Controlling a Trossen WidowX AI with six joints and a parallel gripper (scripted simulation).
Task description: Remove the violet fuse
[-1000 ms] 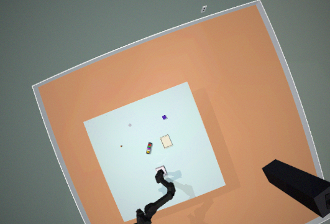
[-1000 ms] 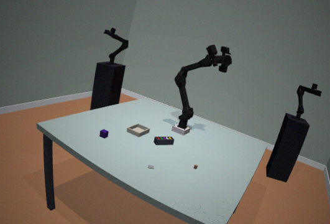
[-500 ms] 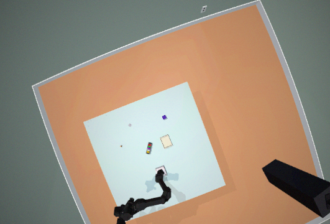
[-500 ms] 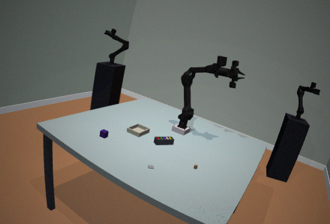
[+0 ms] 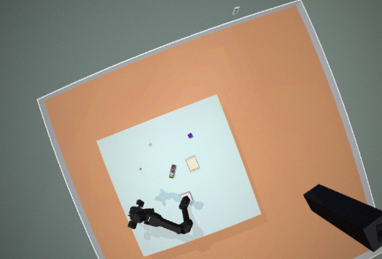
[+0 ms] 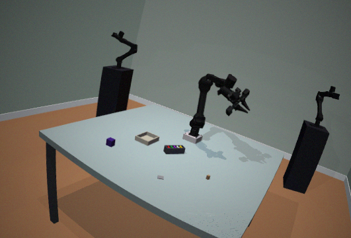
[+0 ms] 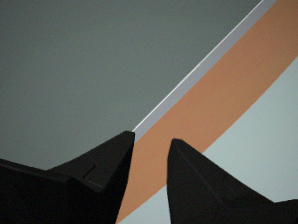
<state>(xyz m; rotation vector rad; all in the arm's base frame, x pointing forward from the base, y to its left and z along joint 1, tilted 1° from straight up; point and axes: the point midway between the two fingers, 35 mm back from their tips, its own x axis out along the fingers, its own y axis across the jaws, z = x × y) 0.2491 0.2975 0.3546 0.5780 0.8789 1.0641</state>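
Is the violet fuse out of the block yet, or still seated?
Still seated: the fuse block shows its full coloured row, the tray looks empty, and the pincer hangs high, nearly shut on nothing.

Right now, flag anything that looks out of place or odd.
The gripper hangs high in the air, nearly shut on nothing, pointing away from the fuse block. All fuses sit in the block; the tray holds nothing. Nothing looks spilled or damaged.

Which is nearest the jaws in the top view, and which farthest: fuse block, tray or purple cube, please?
Measured from the gripper, low on the table:
1. Fuse block, mid-table.
2. Tray, just past the block.
3. Purple cube, toward the far edge.
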